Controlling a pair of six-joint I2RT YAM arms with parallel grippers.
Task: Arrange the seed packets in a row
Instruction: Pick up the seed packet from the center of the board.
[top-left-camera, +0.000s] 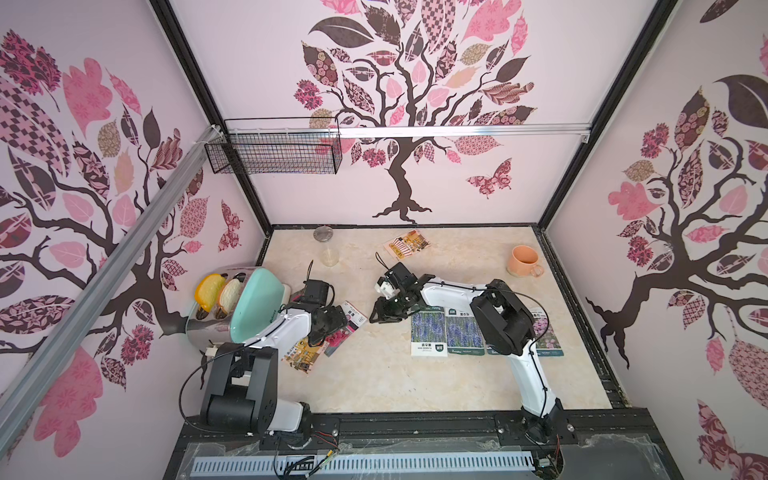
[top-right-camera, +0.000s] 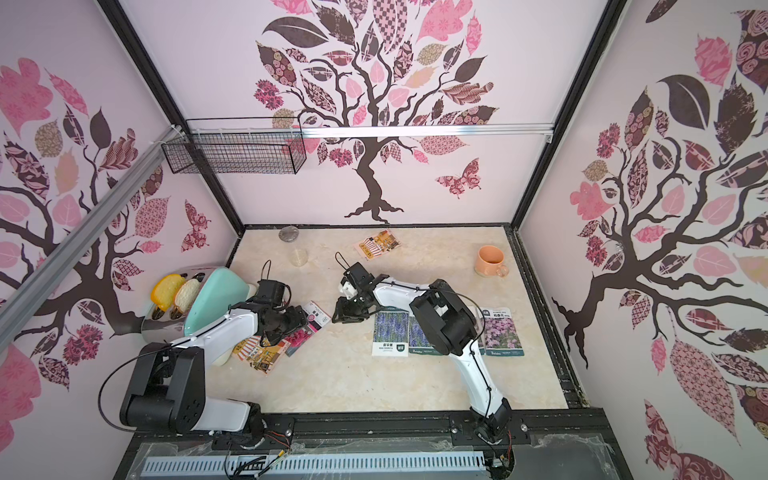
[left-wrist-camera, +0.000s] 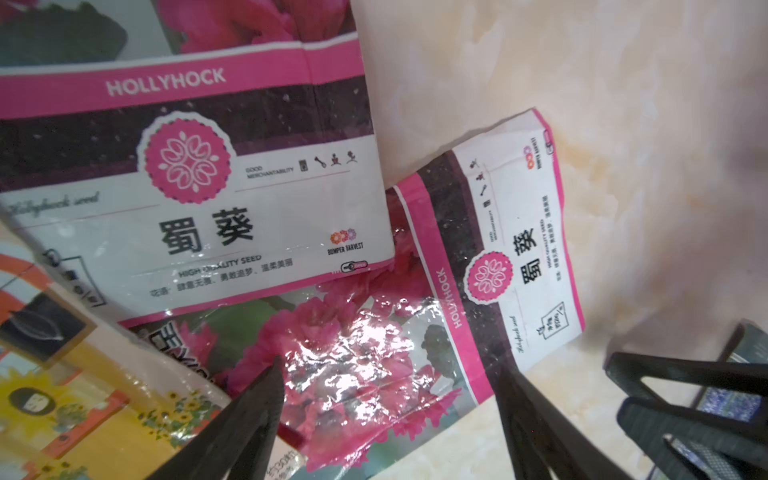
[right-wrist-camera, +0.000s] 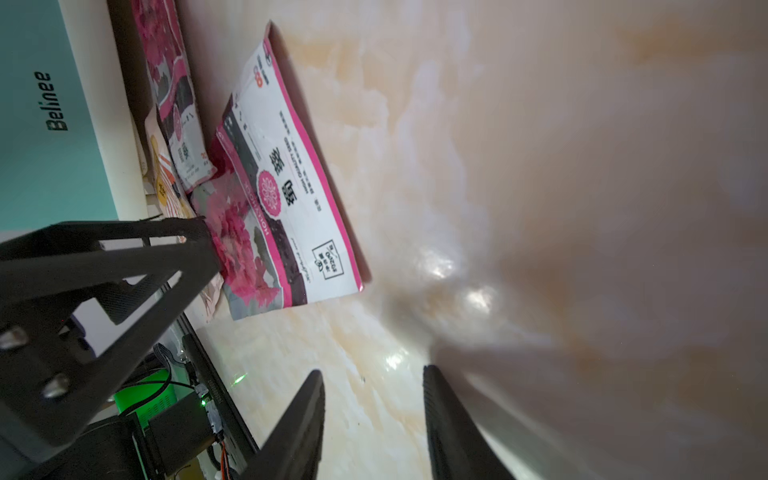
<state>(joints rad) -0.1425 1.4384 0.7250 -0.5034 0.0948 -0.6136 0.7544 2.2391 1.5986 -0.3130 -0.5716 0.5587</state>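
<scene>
Lavender packets (top-left-camera: 429, 332) and a pink-purple packet (top-left-camera: 550, 332) lie rowed by the table's (top-left-camera: 395, 382) right edge. Red-pink packets (left-wrist-camera: 199, 166) and orange packets (top-left-camera: 407, 244) remain. The left gripper (left-wrist-camera: 390, 365) and right gripper (right-wrist-camera: 374, 370) gape empty.

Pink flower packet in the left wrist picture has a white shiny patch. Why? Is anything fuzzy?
Left wrist view: light glares off the crinkled glossy flower packet, hiding its print; the packet overlapping it reads sharp. Right wrist view: the table is smeared and soft, with small bright glints.
</scene>
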